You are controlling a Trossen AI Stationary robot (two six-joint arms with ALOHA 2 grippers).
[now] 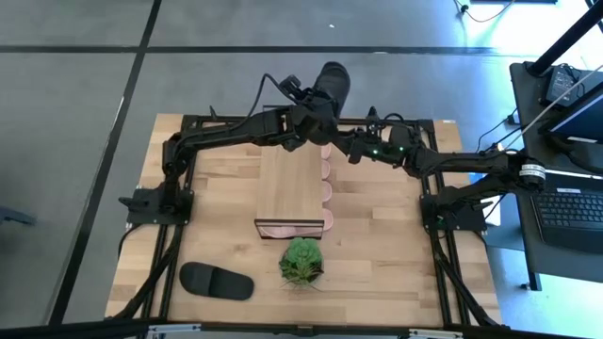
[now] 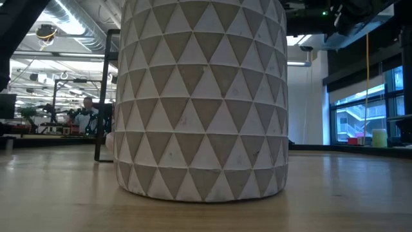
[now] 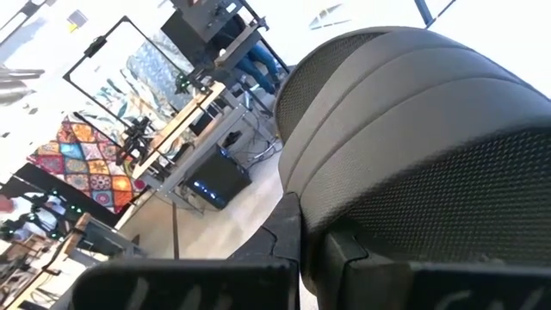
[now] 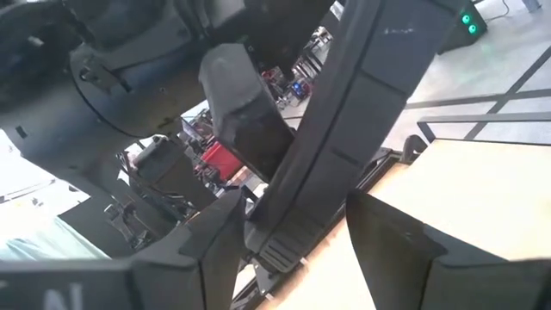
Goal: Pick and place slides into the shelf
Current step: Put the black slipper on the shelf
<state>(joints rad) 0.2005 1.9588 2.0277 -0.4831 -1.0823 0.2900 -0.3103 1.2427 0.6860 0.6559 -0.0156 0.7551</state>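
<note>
A black slide (image 1: 334,83) hangs in the air past the table's far edge, with my left gripper (image 1: 316,111) shut on it. In the left wrist view its ribbed strap (image 3: 413,129) fills the right half of the picture. My right gripper (image 1: 343,143) stands open just right of it. In the right wrist view, one end of a long dark sole (image 4: 284,245) lies between its fingers (image 4: 387,250). The shelf (image 1: 292,184) stands mid-table; pink slides (image 1: 326,171) show at its right side and one (image 1: 292,228) at its near end. A second black slide (image 1: 217,281) lies sole-down near the left. My left gripper holds the black slide beside its wide strap (image 3: 310,220), coming at it nearly level from the table's left. The slide itself hides the fingertips, so the kind of hold does not show. The slide is lifted clear of the table and the shelf.
A green plant in a patterned pot (image 1: 301,262) stands just near of the shelf and fills the low view (image 2: 203,96). Dark frame rails (image 1: 179,202) run along both sides of the table. Bare wood lies at the near right (image 1: 405,264).
</note>
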